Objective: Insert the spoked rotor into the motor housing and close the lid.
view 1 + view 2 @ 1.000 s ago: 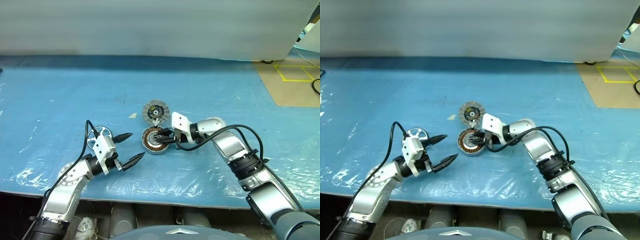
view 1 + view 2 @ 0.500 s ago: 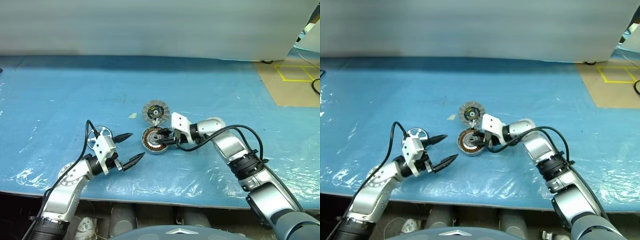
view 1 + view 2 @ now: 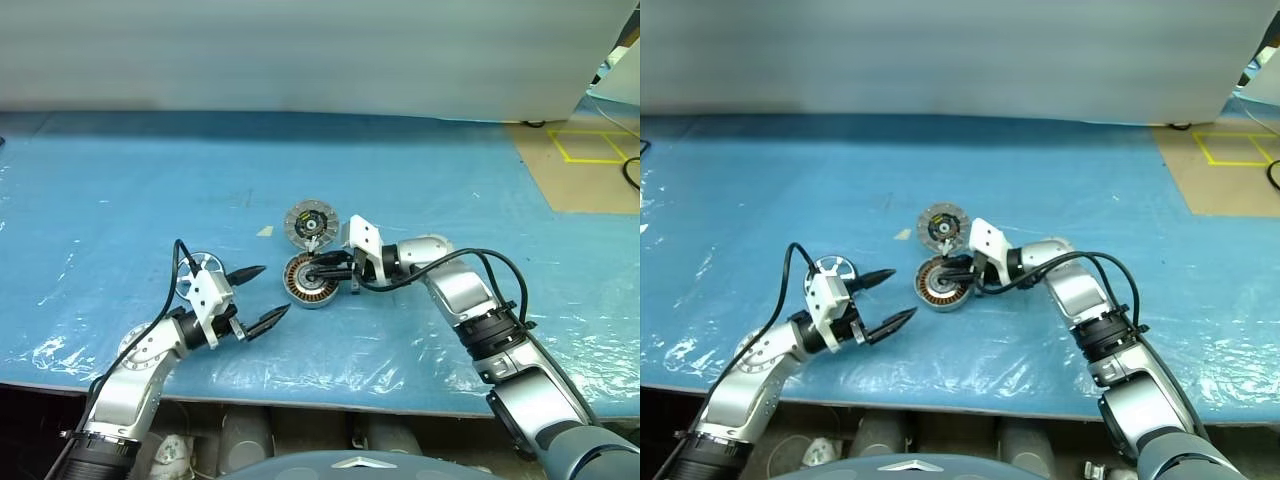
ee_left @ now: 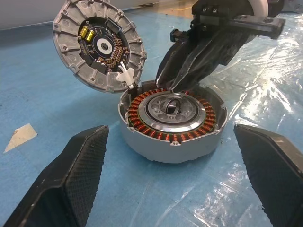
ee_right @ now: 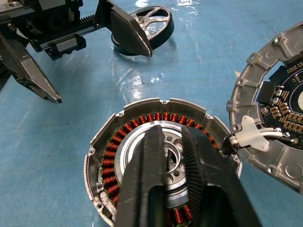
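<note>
The motor housing, a silver drum with copper windings, sits mid-table. My right gripper reaches in from the right; its fingers are nearly shut, with the tips over the housing's dark centre. I cannot tell whether they pinch anything. The lid rests just behind the housing, circuit face showing, and a white connector joins it to the rim. The spoked rotor lies on the table to the left, right behind my left gripper. That gripper is open and empty, pointing at the housing.
Wrinkled clear plastic covers the blue table. A small beige scrap lies left of the lid. The table's front edge runs close below both arms. A brown floor area with yellow tape is at the far right.
My right gripper's fingers have risen a little and drawn slightly closer together over the housing's centre, and its wrist has tilted slightly. The left gripper, rotor, housing and lid have stayed put.
</note>
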